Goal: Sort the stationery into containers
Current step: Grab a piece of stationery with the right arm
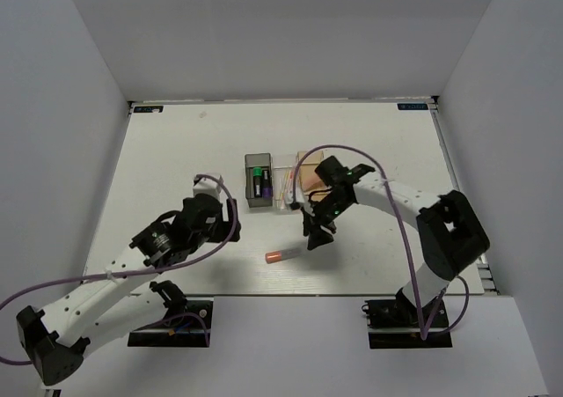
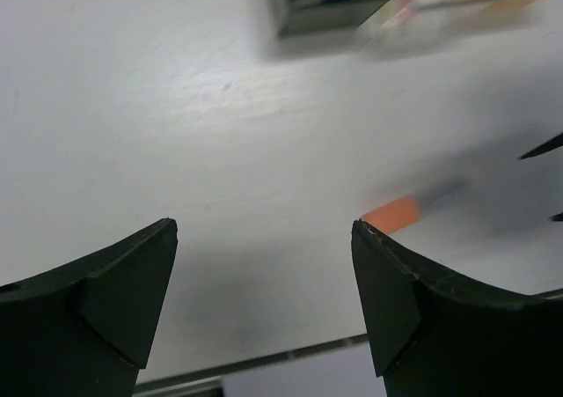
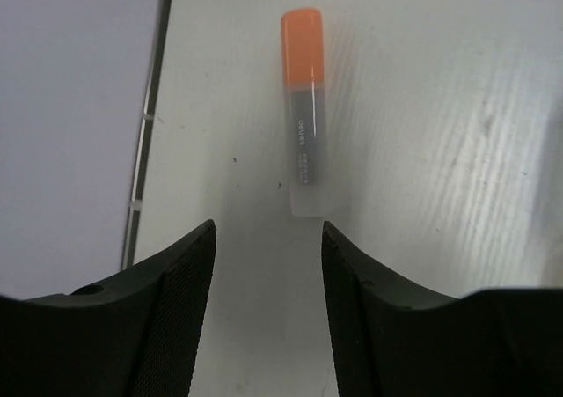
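One short orange-pink tube [image 1: 278, 255] lies on the table near its front edge; it also shows in the right wrist view [image 3: 304, 106] and blurred in the left wrist view [image 2: 392, 213]. My right gripper [image 1: 316, 231] is open and empty, just right of the tube, its jaws [image 3: 267, 230] short of the tube's clear end. My left gripper [image 1: 230, 216] is open and empty, left of the tube. The dark grey bin [image 1: 259, 181] holds the green-capped and purple-capped markers. The clear bin [image 1: 283, 183] holds thin pink and yellow pens. The orange-tan bin [image 1: 308, 173] is partly hidden by my right arm.
The three bins stand side by side mid-table. The table's front edge [image 1: 290, 295] runs close below the tube. White walls enclose the table at left, right and back.
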Action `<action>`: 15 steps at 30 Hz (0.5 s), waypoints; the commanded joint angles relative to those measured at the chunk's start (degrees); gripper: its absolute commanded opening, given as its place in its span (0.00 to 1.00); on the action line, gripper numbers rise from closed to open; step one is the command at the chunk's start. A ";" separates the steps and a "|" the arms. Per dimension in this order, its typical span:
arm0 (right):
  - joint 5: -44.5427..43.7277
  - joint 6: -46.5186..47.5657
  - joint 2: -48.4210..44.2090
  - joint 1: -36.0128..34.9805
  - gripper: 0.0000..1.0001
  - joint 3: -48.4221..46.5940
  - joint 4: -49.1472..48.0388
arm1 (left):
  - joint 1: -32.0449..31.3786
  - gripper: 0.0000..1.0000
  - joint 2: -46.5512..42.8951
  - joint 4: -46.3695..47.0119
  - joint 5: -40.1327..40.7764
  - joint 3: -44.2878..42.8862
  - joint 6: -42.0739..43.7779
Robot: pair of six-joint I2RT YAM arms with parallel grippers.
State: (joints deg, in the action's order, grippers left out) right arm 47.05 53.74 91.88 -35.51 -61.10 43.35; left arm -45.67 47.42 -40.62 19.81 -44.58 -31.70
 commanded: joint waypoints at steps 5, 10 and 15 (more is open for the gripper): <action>-15.13 5.15 6.02 -8.08 0.56 -2.09 -5.91 | 5.14 0.92 -10.06 -9.21 1.20 8.79 -2.66; -20.05 2.53 7.61 -12.65 0.59 -1.13 -10.39 | 7.26 0.92 -12.52 -10.44 -0.48 9.86 -2.14; -24.27 -1.00 9.02 -15.64 0.59 -0.42 -13.73 | 7.35 0.92 -14.80 -10.79 0.22 9.68 -1.87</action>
State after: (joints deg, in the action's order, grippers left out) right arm 26.79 54.81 100.25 -49.63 -61.21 33.21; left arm -38.68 34.17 -50.81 20.10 -35.18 -33.52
